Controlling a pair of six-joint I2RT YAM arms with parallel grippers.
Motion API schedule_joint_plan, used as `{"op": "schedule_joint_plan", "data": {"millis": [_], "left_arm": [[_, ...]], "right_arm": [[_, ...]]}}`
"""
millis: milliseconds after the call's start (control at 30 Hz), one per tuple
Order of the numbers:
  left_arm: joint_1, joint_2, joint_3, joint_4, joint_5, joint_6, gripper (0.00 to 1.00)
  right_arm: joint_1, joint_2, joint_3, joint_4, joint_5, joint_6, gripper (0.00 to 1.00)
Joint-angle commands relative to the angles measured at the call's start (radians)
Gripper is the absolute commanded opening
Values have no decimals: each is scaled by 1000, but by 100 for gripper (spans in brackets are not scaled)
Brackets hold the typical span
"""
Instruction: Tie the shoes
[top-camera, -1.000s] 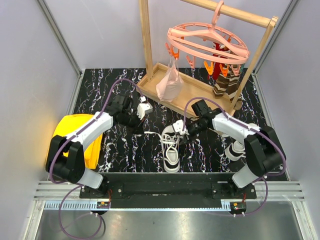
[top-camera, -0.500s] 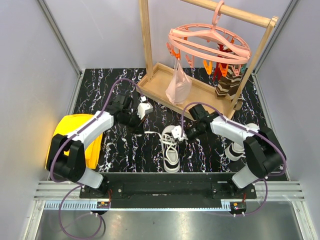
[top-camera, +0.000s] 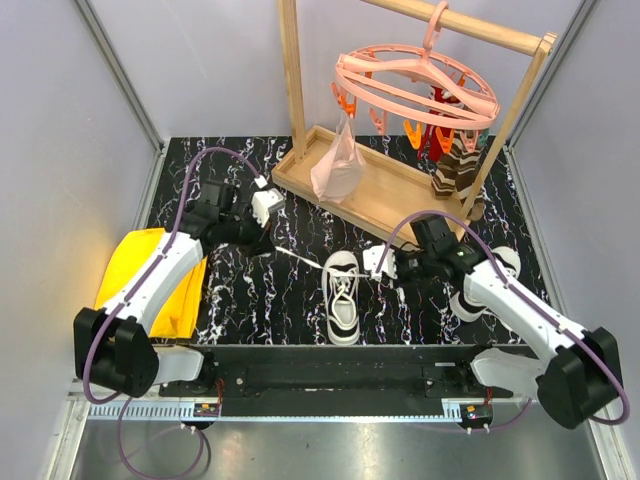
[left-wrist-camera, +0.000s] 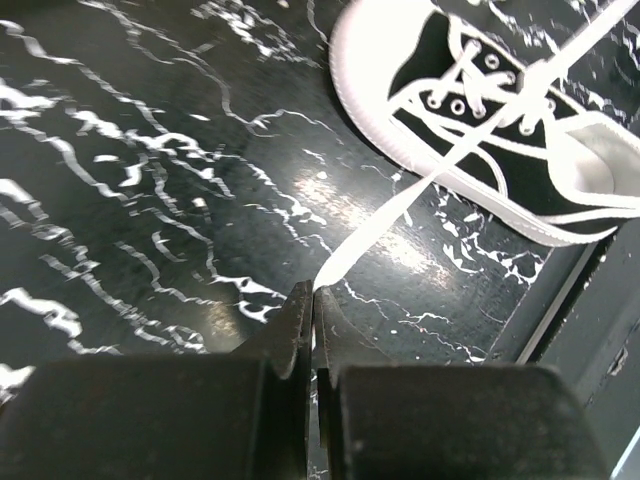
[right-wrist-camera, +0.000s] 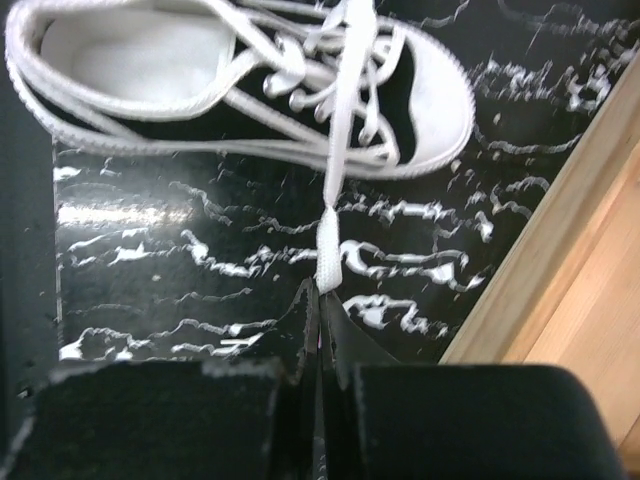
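Black marbled table (top-camera: 250, 300), with a wooden drying rack (top-camera: 390, 190) along its far side. Near the front edge, midway between the two arms, one sneaker (top-camera: 343, 300), toe toward the rack, heel toward the bases. Off to the right, well apart from it, the second sneaker (top-camera: 466, 303), half hidden behind the right arm and in neither grip.

Judged early in the job: no bow on the middle sneaker, no loop formed, only the two lace ends stretched to opposite sides. Possibly a first crossing above the eyelets, but too blurred to tell. Left to do, by that reading: the knot and bow here, and likely everything on the other shoe.

Small and low-cut, white sole and toe cap, black around the two rows of eyelets, pale lining inside. Flat white laces: left lace (left-wrist-camera: 400, 205) running straight and taut from the eyelets, right lace (right-wrist-camera: 335, 150) stretched likewise.

Left gripper (left-wrist-camera: 313, 300) pressed together on the very tip of its lace. Right gripper (right-wrist-camera: 320, 300) pinching the other tip the same way, no gap showing.
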Motion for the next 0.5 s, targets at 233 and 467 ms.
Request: {"op": "schedule_joint_plan", "data": {"millis": [233, 467], "left_arm": [[82, -37, 49, -34, -62, 10, 0], [133, -45, -3, -50, -189, 95, 0]], "right_arm": [[-16, -154, -96, -166, 172, 65, 0], [-14, -150, -149, -146, 184, 66, 0]]}}
